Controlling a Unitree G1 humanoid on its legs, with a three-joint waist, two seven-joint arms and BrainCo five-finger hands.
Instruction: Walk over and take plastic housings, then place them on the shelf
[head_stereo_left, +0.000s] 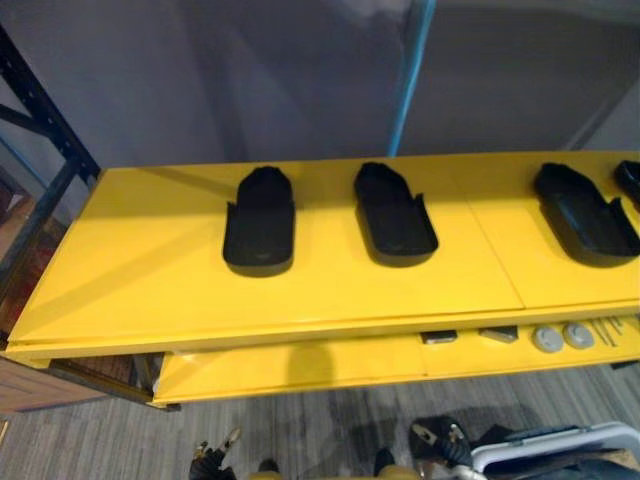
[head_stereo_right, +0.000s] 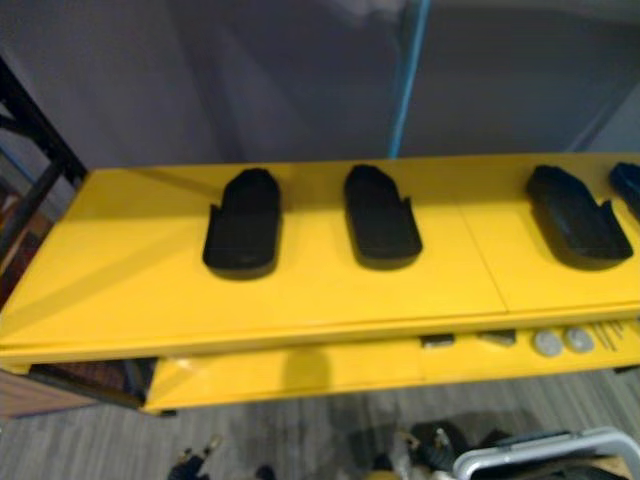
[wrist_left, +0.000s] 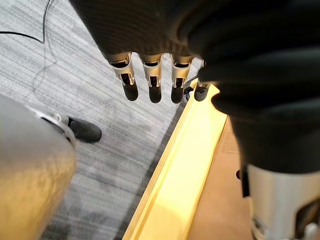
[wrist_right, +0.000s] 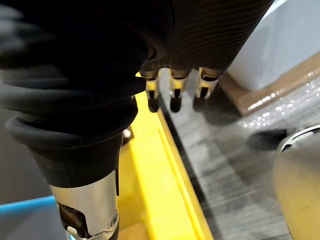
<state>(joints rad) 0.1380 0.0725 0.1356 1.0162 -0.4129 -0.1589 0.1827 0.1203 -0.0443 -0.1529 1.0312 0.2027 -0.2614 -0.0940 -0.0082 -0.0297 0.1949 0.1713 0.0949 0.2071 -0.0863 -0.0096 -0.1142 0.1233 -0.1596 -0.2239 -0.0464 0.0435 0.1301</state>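
Left hand (wrist_left: 152, 80) slack, housings (head_stereo_left: 260, 225) atop shelf (head_stereo_left: 130, 270)

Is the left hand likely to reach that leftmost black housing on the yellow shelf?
Probably yes: the housing lies uncovered, bare shelf before it. The left hand hangs high by the shelf's edge, open and empty, so must move over and come down.

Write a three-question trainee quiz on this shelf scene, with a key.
1. True or false: the left hand or the right hand holds a housing.
2. Fill in: on the top shelf, the leftmost housing and the next housing lie ____ (touching/apart).
3. The grey discs lie on: A) the top shelf; B) the lower tier; C) a housing.
Key: 1 false; 2 apart; 3 B.
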